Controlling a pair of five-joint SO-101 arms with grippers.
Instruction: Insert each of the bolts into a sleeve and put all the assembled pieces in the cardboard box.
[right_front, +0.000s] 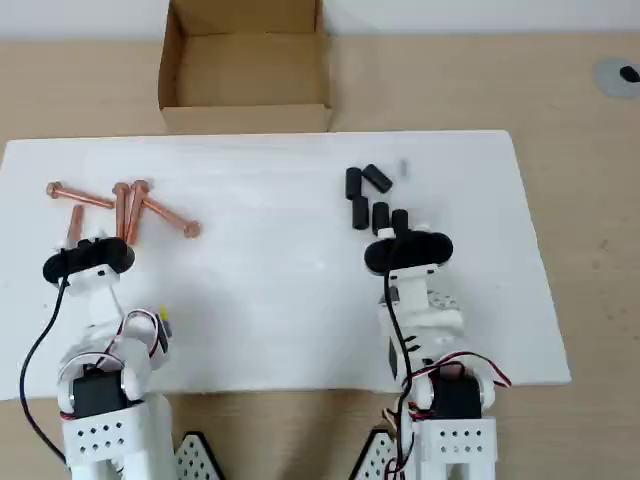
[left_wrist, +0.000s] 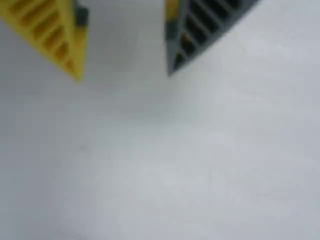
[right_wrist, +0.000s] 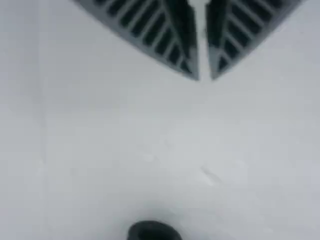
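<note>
High view: bolts (right_front: 122, 212), sleeves (right_front: 353, 184), open cardboard box (right_front: 245, 118).

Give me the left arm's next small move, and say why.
Probably ease the left gripper forward onto the nearest bolt and close. Its fingers stand open over bare white sheet with nothing between them. The bolts lie loose just beyond it, none yet in a sleeve.

Bright, even light; white sheet (right_front: 300, 300) on tan wooden table (right_front: 590, 200) nr washed out. Brown cardboard box (right_front: 245, 118), 11 o'clock, dimmer inside. Soft shadow by left fingers (left_wrist: 50, 30).
</note>
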